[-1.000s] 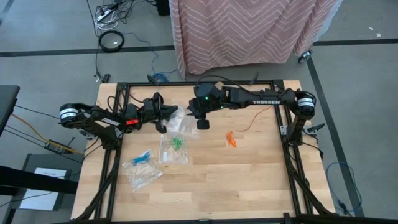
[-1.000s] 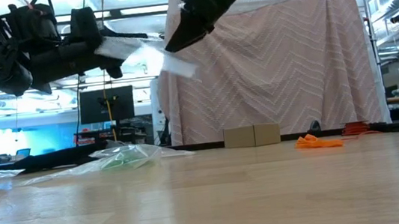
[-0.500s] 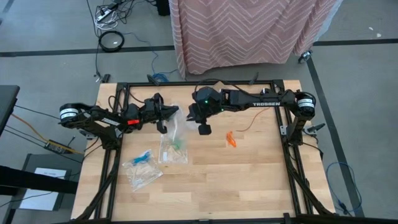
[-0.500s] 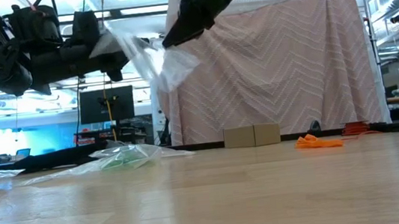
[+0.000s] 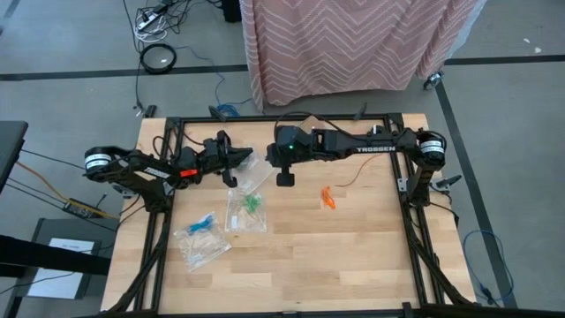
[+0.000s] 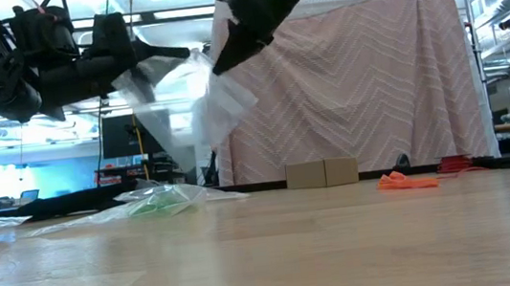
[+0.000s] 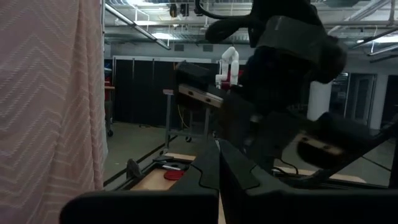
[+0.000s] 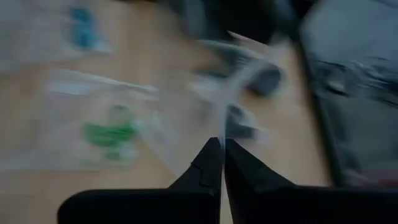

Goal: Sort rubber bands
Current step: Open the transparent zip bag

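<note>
Rubber bands in orange [image 5: 327, 198] lie loose on the table just right of and nearer than the right gripper [image 5: 265, 174], which, like the left gripper [image 5: 249, 160], is clamped on a clear bag [image 6: 194, 94] held aloft between them.

Up above the table [image 6: 344, 248], the left gripper [image 6: 182, 53] and the right gripper [image 6: 224, 62] both pinch one clear bag [image 6: 194, 97], which hangs between them. Another bag with green bands [image 6: 158, 201] lies on the wood; orange bands [image 6: 407, 181] sit well apart.
</note>
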